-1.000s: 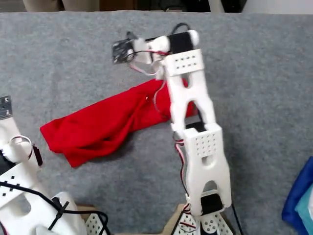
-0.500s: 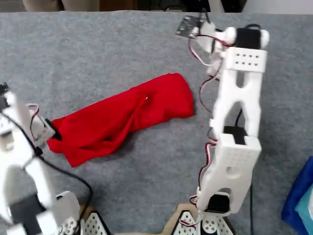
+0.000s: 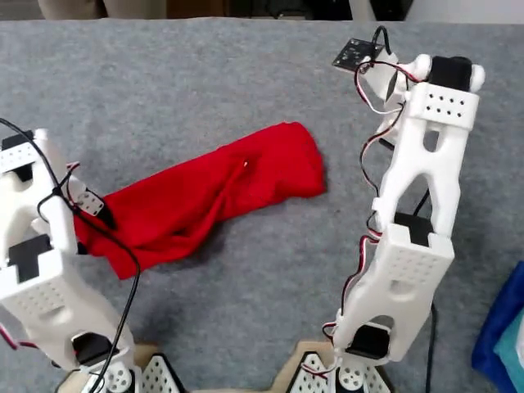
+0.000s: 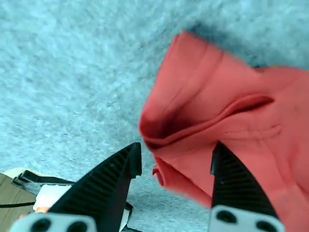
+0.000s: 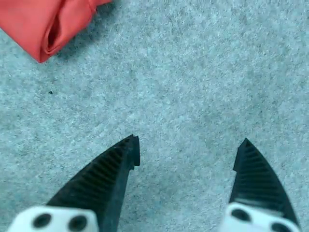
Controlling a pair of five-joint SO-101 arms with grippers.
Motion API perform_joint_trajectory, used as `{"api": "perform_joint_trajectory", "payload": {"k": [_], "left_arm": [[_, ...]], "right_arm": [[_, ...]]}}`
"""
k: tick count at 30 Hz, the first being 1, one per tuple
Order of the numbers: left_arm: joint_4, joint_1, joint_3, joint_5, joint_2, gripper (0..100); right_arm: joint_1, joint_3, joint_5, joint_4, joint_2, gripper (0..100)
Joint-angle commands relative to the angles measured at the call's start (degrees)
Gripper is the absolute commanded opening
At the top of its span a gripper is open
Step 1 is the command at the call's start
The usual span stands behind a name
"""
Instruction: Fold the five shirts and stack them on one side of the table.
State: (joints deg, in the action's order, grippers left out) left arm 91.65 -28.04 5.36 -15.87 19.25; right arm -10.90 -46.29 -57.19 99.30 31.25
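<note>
High view: 1 red shirt [image 3: 213, 196] lies loosely folded in a long slanted strip on the grey worktop [image 3: 164, 82], left of the middle. The left arm [image 3: 41, 270] stands at the strip's lower left end, and the right arm [image 3: 417, 213] stands just beyond its upper right end. A blue cloth [image 3: 501, 323] lies at the right edge.

In the left wrist view, the left pincer [image 4: 176, 150] is released, its 2 fingers spread on either side of the shirt's bunched end [image 4: 231, 121]; I cannot tell whether they touch it.

In the right wrist view, the right pincer [image 5: 189, 140] is released wide over bare worktop, well apart from the shirt's corner [image 5: 43, 24].
</note>
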Motion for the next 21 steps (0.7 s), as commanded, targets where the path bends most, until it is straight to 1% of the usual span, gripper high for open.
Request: {"api": "perform_joint_trajectory", "payload": {"k": [1,6,8,11,12,13,17,19,21], "left_arm": [[-0.35,1.41,-3.08,-0.53,0.84,24],[-1.67,2.29,-2.55,-0.35,2.33,24],[-1.76,1.93,-2.99,-0.35,3.65,18],[-1.93,0.7,-3.08,-0.35,6.2,3],[-1.93,-0.26,-3.16,-0.35,7.16,1],[-1.93,-1.76,-3.34,-0.35,8.04,3],[-1.49,-9.67,-6.86,-0.26,11.82,2],[-0.88,-13.36,-9.58,1.76,12.53,2],[1.76,-16.09,-13.8,4.04,13.05,2]], "right_arm": [[-0.75,0.04,-0.62,-0.79,-4.35,31.8],[-0.84,0.13,-0.44,-0.53,-4.35,31.8],[-0.84,0.13,-0.35,-0.53,-4.44,31.8],[-0.92,0.13,-0.35,-0.44,-4.7,31.8],[-1.01,0.13,-0.35,-0.35,-4.79,31.8],[-1.01,-0.13,-0.35,0.0,-4.79,31.8],[-1.01,-0.31,-0.35,1.41,-4.79,31.7],[-1.01,-0.31,-0.35,1.58,-4.79,31.7],[-1.01,-0.31,-0.26,1.58,-4.79,31.7]]}}
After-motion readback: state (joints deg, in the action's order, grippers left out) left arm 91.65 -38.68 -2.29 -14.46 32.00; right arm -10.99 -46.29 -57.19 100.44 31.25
